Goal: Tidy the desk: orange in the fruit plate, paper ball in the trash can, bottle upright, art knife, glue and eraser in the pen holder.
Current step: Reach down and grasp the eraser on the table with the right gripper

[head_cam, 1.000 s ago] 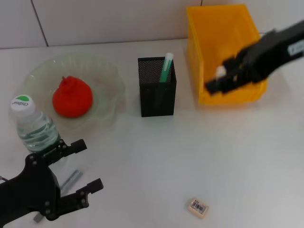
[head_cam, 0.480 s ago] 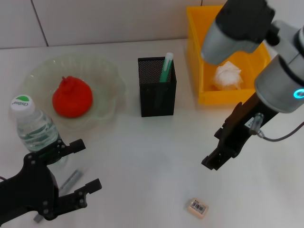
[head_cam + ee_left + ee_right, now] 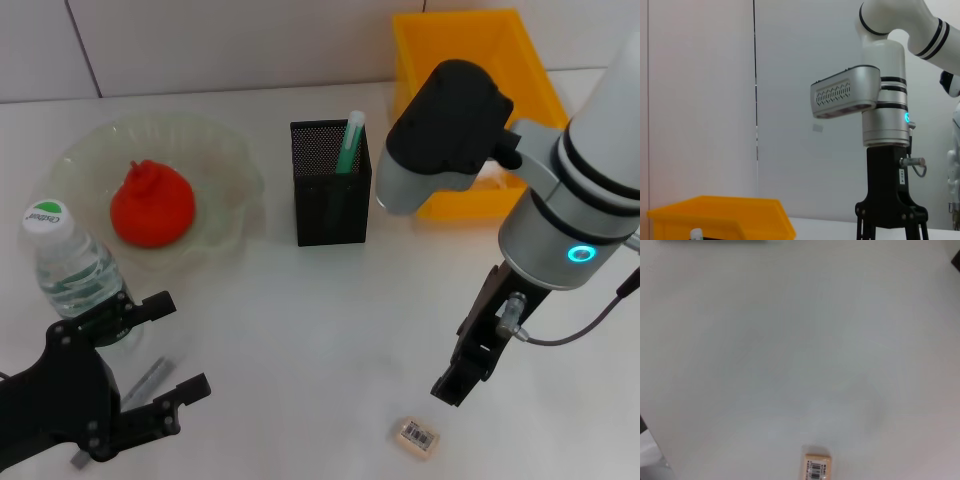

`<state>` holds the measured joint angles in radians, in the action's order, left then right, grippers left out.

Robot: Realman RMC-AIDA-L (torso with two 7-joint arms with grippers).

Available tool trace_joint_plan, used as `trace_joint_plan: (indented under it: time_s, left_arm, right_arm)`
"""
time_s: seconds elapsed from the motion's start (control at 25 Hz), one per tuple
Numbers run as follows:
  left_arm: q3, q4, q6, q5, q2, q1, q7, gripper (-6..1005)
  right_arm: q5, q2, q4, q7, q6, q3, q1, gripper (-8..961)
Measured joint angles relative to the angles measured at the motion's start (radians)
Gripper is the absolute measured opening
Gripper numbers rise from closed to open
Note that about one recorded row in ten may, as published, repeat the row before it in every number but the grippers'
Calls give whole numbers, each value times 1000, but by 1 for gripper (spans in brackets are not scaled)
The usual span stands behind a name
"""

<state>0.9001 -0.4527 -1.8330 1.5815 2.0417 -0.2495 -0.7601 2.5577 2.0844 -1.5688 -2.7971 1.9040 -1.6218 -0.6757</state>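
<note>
The orange point(image 3: 150, 207) lies in the fruit plate point(image 3: 228, 150) at the back left. The bottle point(image 3: 72, 265) stands upright in front of the plate. The pen holder point(image 3: 330, 190) holds a green-and-white stick point(image 3: 351, 140). The trash can point(image 3: 470, 50) stands at the back right; my right arm hides the paper ball. The eraser point(image 3: 416, 436) lies at the front, also in the right wrist view point(image 3: 817, 468). My right gripper point(image 3: 453, 385) hangs just right of and above it, open and empty. My left gripper point(image 3: 178, 346) is open over a grey knife-like bar point(image 3: 150, 378).
The right arm's grey elbow point(image 3: 440, 140) hangs between the pen holder and the trash can. The left wrist view shows the right gripper point(image 3: 890, 231) and the trash can's rim point(image 3: 720, 212). The tiled wall runs behind the table.
My right arm has swung from over the trash can down to the front, beside the eraser. The paper ball showed in the bin half a second ago. The left arm has not moved.
</note>
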Motion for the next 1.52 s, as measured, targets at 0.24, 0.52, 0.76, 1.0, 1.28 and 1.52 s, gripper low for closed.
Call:
trace_joint_plan:
  time_s: [0.24, 0.52, 0.76, 1.0, 1.28, 1.52]
  left_arm:
    - [0, 0, 4, 0, 2, -3, 0, 810]
    - [2, 0, 6, 0, 3, -5, 0, 810]
    - [4, 0, 6, 0, 1, -5, 0, 810]
    - [8, 0, 4, 0, -2, -1, 0, 810]
    - [9, 0, 0, 0, -3, 0, 3, 810]
    - [9, 0, 0, 1, -3, 0, 4, 810]
  right_arm:
    - [-10, 2, 40, -43, -20, -45, -11, 743]
    - [-100, 2, 123, -69, -50, -62, -19, 742]
    - [-90, 3, 114, -104, -67, -141, -25, 742]
    - [-84, 3, 122, -143, -92, -158, -27, 741]
    - [-75, 5, 149, -159, -127, -200, -27, 740]
    - [-65, 6, 170, -160, -161, -220, -30, 738]
